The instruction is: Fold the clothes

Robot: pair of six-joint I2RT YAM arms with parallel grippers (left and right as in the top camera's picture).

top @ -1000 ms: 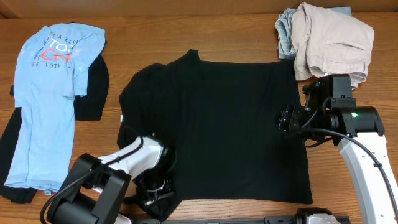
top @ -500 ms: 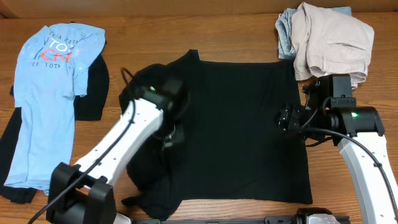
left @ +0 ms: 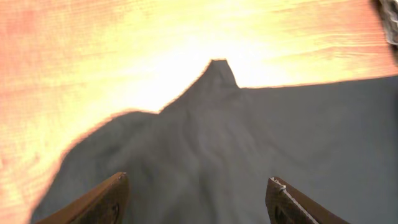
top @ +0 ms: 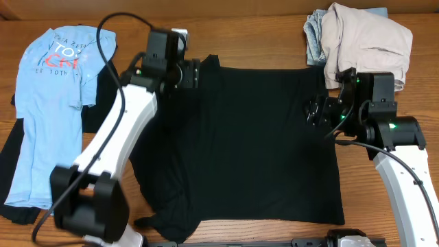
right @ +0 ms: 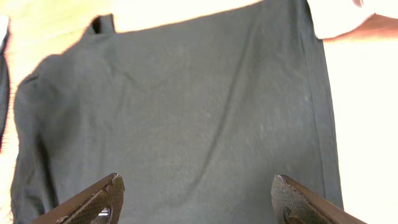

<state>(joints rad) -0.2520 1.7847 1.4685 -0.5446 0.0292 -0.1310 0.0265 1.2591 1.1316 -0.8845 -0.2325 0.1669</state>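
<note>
On the worktop point(top: 240, 41) a black T-shirt point(top: 254, 137) is spread flat; over its edges, left hand point(top: 194, 73) and right hand point(top: 314, 117) are held released, grasping nothing.

2 arms, same build: white link shells, black joint housings, black wrist blocks. left arm point(top: 116, 134): loose black cable loop behind the wrist. right arm point(top: 401, 175): green LED lit behind the wrist, black cable alongside. fingertips point(left: 93, 202) tan-brown, wedge-shaped.
</note>
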